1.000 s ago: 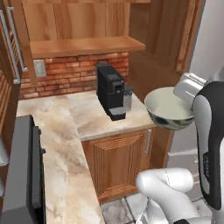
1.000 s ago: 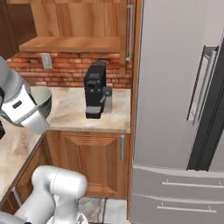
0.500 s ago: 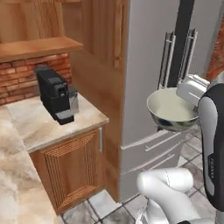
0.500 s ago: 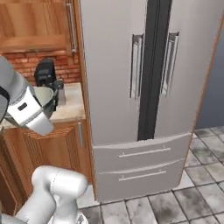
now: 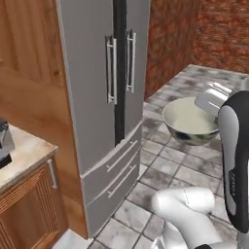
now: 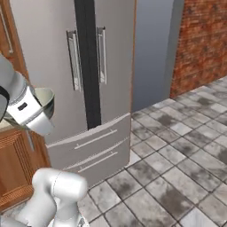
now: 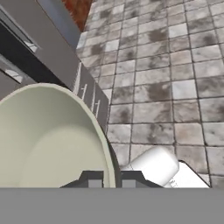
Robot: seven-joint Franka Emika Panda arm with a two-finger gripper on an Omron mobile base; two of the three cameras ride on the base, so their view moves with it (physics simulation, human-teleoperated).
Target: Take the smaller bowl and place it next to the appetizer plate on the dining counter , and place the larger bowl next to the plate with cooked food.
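From the left base camera, a grey stone-tiled floor (image 5: 180,160) runs back to a red brick wall (image 5: 204,34), with a tall grey double-door fridge (image 5: 92,97) at left and a wooden cabinet under a beige marble top (image 5: 24,155) at the lower left. The smaller bowl (image 5: 189,120), round, deep and pale grey-green with a plain cream inside, hangs in the air above the tiles at the right, just beside the white arm. It sits upright, mouth up and tipped slightly toward the camera; being round, it has no long axis.

From the right base camera, the same fridge (image 6: 71,66) fills the left half, and the tiles (image 6: 177,168) reach the brick wall (image 6: 201,40) at right. The bowl (image 6: 44,99) shows as a sliver of cream rim just behind the white hand at the left edge, in front of the fridge.

In the hand camera, tiles (image 7: 166,70) and the fridge's drawer fronts (image 7: 87,94) lie below. The bowl's (image 7: 48,140) cream hollow fills the lower left, its rim passing between the two dark finger tips of the gripper (image 7: 111,180), whose jaws are clamped together on that rim.
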